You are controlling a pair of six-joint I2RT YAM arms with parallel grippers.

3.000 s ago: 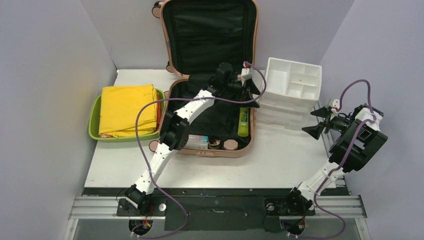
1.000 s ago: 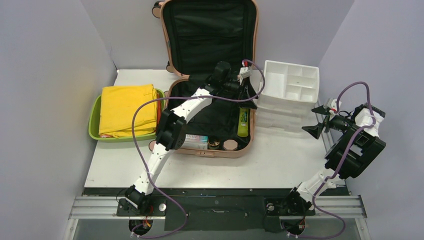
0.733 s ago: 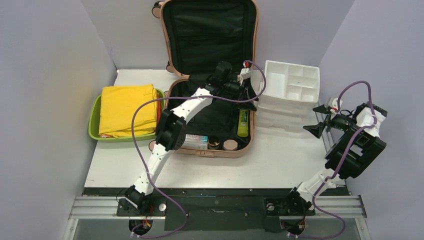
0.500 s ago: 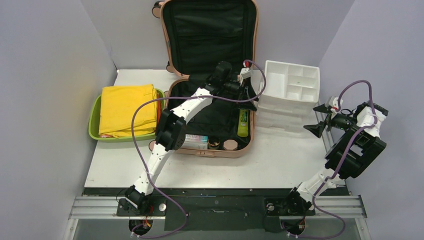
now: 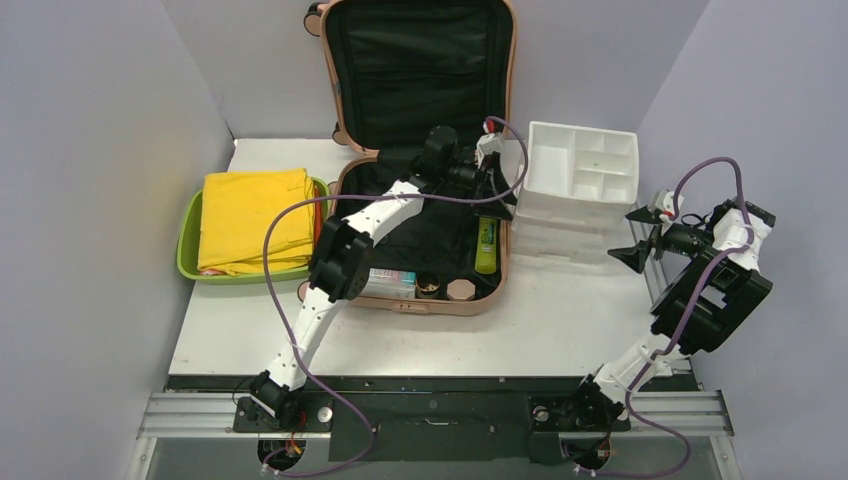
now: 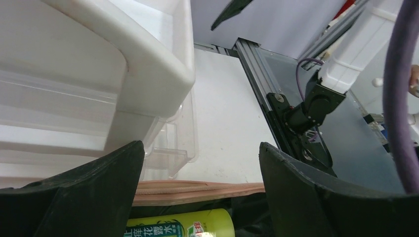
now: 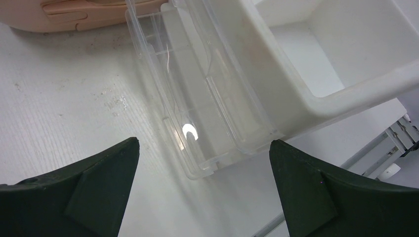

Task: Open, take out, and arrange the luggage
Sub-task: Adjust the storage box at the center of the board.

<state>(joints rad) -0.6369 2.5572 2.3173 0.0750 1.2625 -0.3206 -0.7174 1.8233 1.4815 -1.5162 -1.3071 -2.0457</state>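
Left gripper [image 5: 499, 193]: jaws wide, white organizer held between it and right gripper, hanging over right side of suitcase [image 5: 440, 305], just above green bottle [image 5: 486, 246], fingers pressing organizer's left side. Barely shifted in last second, but organizer already clasped. Right gripper [image 5: 634, 237]: wide, holding other side, risen slightly beside white organizer [image 5: 585, 165]. Suitcase open mid-table, lid upright; bottle, box [image 5: 392, 283] and jars [image 5: 445, 289] still inside.

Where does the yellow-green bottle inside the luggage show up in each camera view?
Top external: yellow-green bottle lying along the luggage's right inner edge.
Left wrist: bottle at the bottom edge, just left of centre.
Right wrist: not in it.
Shared landmark: white organizer, seen in all three.
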